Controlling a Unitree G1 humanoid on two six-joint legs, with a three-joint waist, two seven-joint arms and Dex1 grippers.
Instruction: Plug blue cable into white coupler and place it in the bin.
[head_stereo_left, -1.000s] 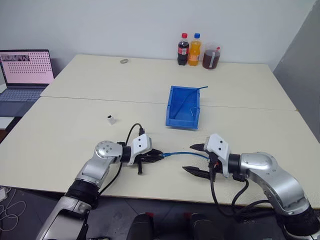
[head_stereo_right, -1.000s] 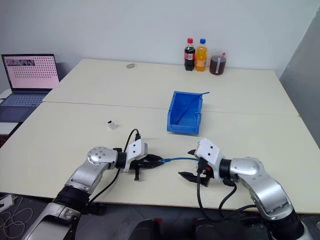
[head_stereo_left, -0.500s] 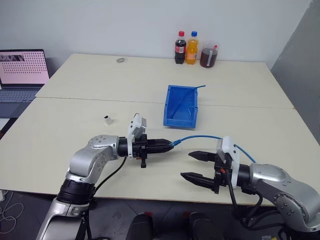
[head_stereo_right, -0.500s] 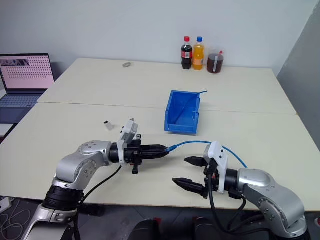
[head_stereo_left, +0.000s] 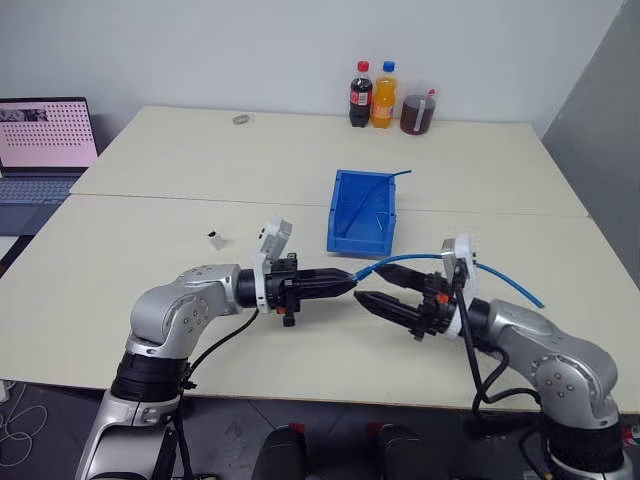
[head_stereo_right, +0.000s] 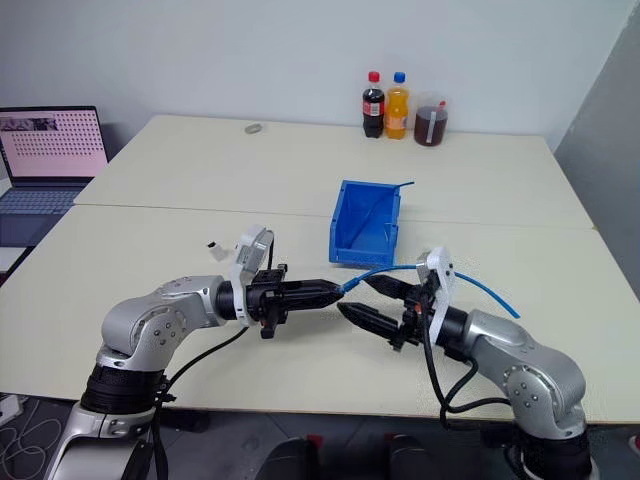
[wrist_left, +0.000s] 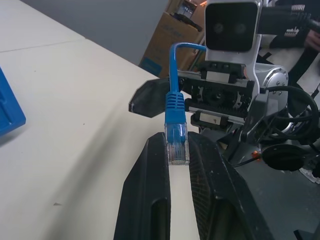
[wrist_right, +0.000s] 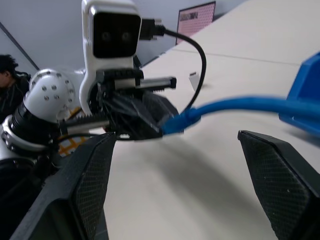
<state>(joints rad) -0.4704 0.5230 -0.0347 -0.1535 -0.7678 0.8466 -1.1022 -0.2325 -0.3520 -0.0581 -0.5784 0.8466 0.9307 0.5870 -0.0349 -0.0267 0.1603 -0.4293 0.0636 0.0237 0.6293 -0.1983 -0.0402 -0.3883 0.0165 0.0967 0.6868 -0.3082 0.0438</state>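
Light, limp blue cable (head_stereo_left: 440, 261) pinched at its clear plug by left gripper (head_stereo_left: 345, 283), raised just in front of bin (head_stereo_left: 364, 214), right gripper (head_stereo_left: 385, 286) spread wide alongside; likely best gripped by the stiff plug.

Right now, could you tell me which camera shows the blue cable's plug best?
The left wrist view: the blue cable plug sits clamped in the left pincer. The eye views show it small; the right wrist view hides it.

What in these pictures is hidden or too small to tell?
- Coupler: too small in the eye views to show its socket.
- Cable: its middle passes behind the right arm in the eye views.
- Bin: cut off by the left wrist view's edge.
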